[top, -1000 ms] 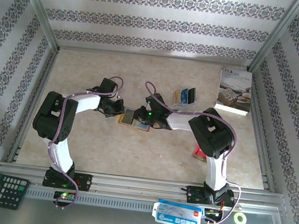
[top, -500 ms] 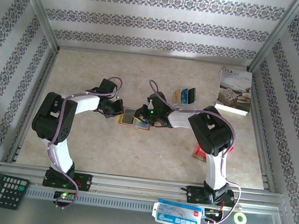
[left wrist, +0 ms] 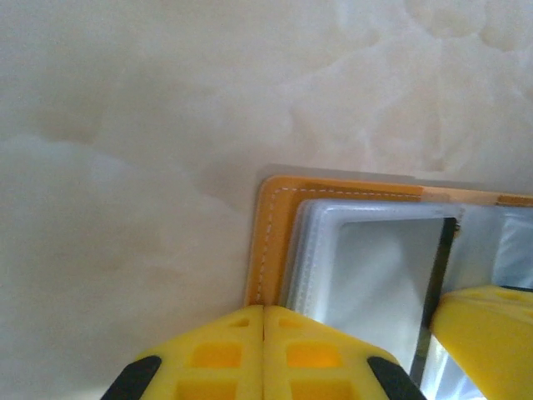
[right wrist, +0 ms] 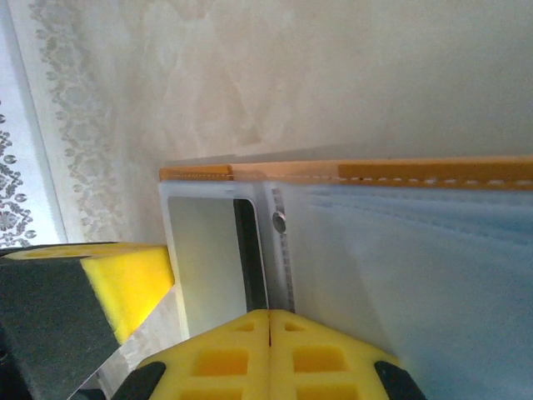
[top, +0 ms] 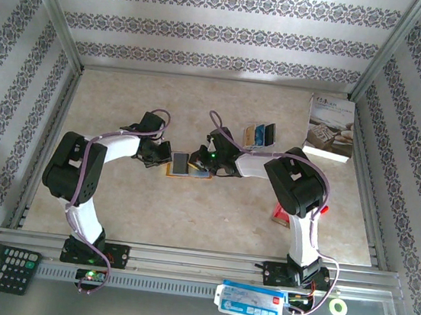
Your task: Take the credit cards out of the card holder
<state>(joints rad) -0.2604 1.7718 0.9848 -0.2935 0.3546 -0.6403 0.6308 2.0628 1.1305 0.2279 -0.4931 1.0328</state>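
The left gripper [left wrist: 264, 315] has its two yellow fingers pressed flat together, with no gap along the seam; whether a thin leaf is pinched between them I cannot tell. Its tips sit at a corner of the card holder [left wrist: 268, 242], directly over the stitched orange edge. A clear sleeve [left wrist: 371, 267] of the holder spreads at 1 o'clock from them. At 3 o'clock in that wrist view another yellow finger [left wrist: 487, 333] juts in over the sleeve.

The right gripper [right wrist: 268, 317] is closed as well, its fingers meeting along a straight seam. Its tips rest where the clear sleeve [right wrist: 208, 250] meets the grey-blue panel [right wrist: 400, 267], just below a small metal stud. The holder's orange edge runs across at 12 o'clock.

From above, the left gripper [top: 163, 154] is at 9 o'clock of the card holder [top: 183, 164] and the right gripper [top: 212, 160] at 3 o'clock, both close against it. The holder lies open near the middle of the table [top: 188, 216].

A row of loose cards [top: 259, 135] lies at 1 o'clock from the holder, apart from it. A white book [top: 329, 127] lies at 2 o'clock, by the table's right edge. A calculator [top: 3, 265] sits at 7 o'clock, off the table near the left arm's base
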